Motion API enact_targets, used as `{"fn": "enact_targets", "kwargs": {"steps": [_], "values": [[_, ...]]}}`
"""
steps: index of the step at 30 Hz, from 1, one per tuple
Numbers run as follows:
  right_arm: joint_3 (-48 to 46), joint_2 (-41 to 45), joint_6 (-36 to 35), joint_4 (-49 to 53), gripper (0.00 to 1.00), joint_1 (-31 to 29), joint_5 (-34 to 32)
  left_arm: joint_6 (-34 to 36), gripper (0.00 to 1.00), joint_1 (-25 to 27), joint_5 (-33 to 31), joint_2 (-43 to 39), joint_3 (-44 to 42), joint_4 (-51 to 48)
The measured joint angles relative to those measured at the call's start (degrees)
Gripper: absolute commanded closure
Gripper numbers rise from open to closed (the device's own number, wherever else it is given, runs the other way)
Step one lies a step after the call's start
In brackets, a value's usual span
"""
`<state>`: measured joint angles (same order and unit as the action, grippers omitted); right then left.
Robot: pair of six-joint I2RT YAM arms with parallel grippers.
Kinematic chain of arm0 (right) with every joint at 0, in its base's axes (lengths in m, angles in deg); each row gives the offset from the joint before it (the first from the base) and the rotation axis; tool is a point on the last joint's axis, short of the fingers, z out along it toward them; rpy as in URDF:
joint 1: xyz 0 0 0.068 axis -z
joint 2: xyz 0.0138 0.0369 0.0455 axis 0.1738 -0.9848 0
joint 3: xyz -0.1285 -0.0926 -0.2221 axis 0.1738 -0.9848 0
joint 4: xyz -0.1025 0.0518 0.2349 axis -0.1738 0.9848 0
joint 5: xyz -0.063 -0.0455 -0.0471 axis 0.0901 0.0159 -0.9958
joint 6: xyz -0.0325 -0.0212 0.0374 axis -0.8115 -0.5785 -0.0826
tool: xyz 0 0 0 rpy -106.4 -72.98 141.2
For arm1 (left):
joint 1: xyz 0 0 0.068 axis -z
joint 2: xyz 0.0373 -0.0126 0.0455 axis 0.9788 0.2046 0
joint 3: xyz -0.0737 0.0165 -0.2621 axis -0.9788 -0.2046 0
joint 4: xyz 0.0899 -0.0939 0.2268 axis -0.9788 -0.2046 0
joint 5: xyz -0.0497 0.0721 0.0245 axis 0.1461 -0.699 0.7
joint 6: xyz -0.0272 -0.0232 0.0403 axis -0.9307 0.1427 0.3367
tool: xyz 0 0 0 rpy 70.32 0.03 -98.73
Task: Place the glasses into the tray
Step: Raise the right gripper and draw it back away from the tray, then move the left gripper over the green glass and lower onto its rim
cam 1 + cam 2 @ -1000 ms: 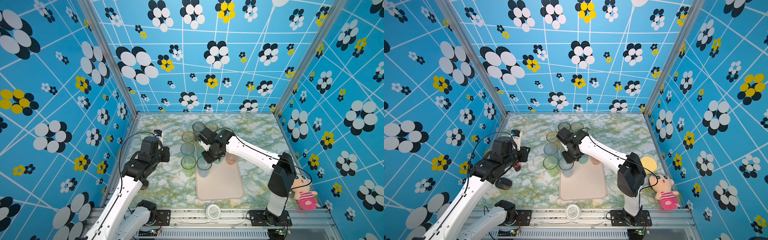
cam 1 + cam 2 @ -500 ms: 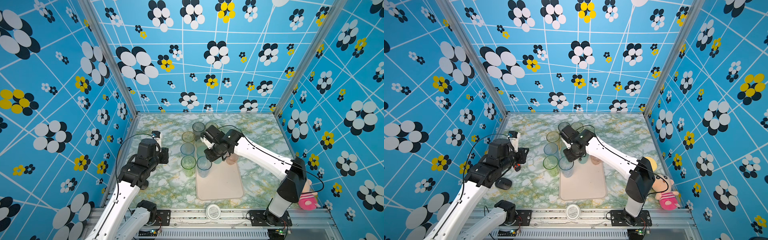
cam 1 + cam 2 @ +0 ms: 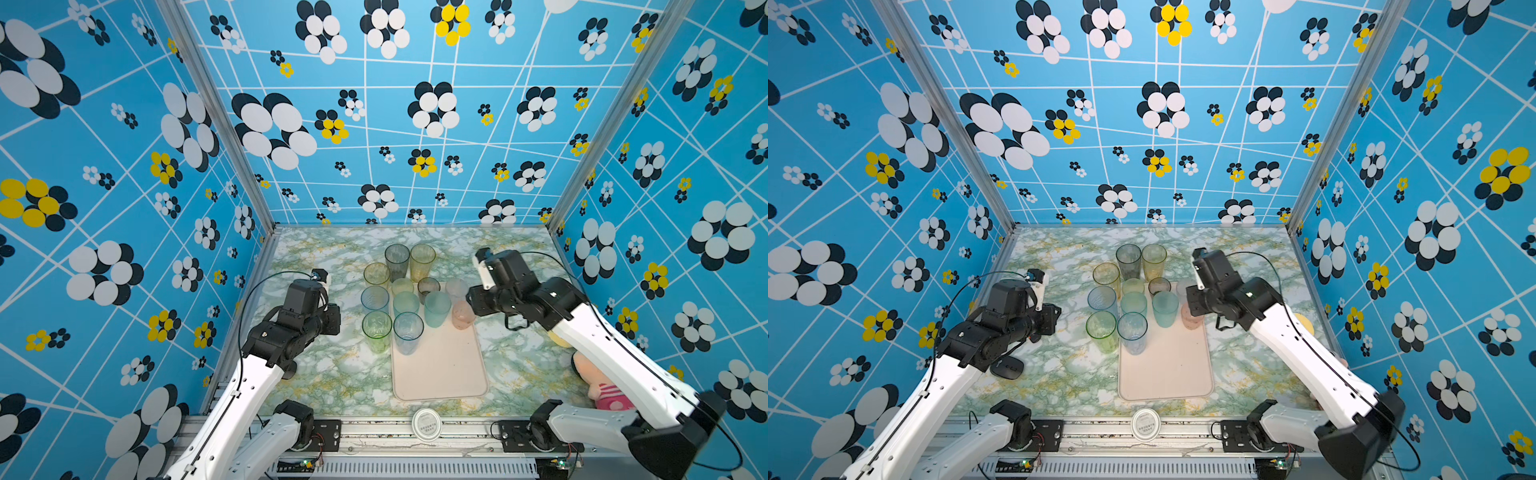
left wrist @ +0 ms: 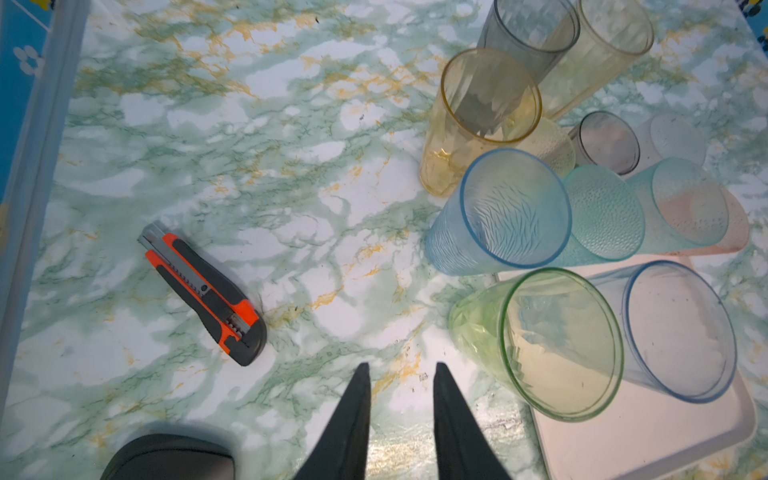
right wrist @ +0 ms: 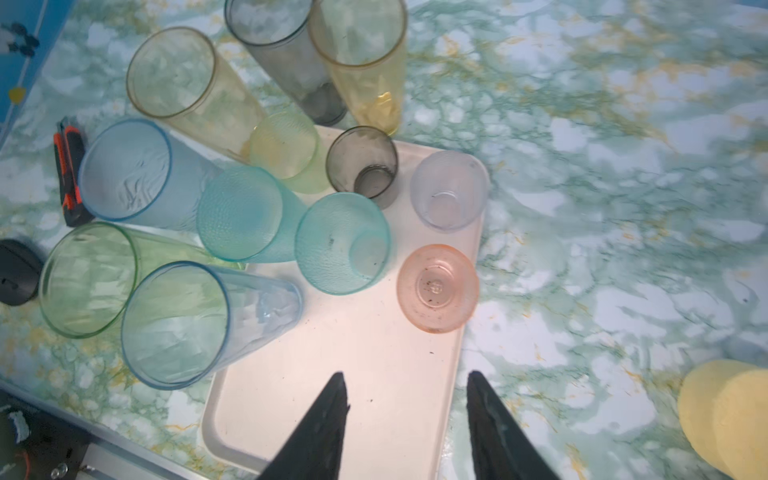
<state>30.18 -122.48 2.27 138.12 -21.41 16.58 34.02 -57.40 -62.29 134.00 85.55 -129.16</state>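
Observation:
Several translucent glasses stand bunched at the far end of the cream-pink tray (image 3: 440, 365) (image 5: 353, 374) and on the table to its left. On the tray are a pink one (image 3: 462, 314) (image 5: 436, 289), a teal one (image 3: 436, 307), a clear one (image 5: 449, 189), a small smoky one (image 5: 361, 164) and a pale blue one (image 3: 408, 332). The green (image 4: 561, 345) and blue (image 4: 511, 208) glasses stand beside the tray. My right gripper (image 5: 407, 374) is open and empty above the tray's right edge. My left gripper (image 4: 401, 365) is open and empty, left of the green glass.
An orange and black utility knife (image 4: 203, 291) lies on the marble table left of the glasses. A black rounded object (image 3: 1007, 368) sits under my left arm. A yellow disc (image 5: 727, 415) and a plush doll (image 3: 602, 386) are at the right. A round white lid (image 3: 427, 424) rests on the front rail.
My right gripper has pulled back to the right from over the cluster of glasses, and its jaws have widened. The left arm has barely shifted.

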Motion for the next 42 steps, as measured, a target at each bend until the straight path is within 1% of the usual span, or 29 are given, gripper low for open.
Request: {"fn": "enact_targets", "kwargs": {"steps": [4,11,23,28,36,42], "values": [[-4.2,5.7,0.8,-0.2,0.50,4.0,0.2,-1.0,0.72,3.9,-0.3,1.0,0.3,-3.7],[-7.9,5.6,1.0,-1.9,0.49,4.9,2.1,-2.8,0.71,7.4,0.3,3.7,4.5,-6.3],[-8.6,5.0,1.0,-3.8,0.48,6.6,3.4,-3.6,0.71,9.4,2.6,11.2,5.7,-6.4],[-9.1,4.5,0.9,-4.7,0.48,6.7,4.0,-3.6,0.70,10.4,2.6,12.9,6.0,-6.4],[-9.2,3.6,0.7,-5.8,0.48,6.7,5.1,-3.5,0.70,10.8,2.4,15.6,6.9,-6.4],[-9.2,3.4,0.1,-6.2,0.48,6.9,5.2,-3.5,0.71,11.2,0.8,18.7,8.6,-6.2]]}}
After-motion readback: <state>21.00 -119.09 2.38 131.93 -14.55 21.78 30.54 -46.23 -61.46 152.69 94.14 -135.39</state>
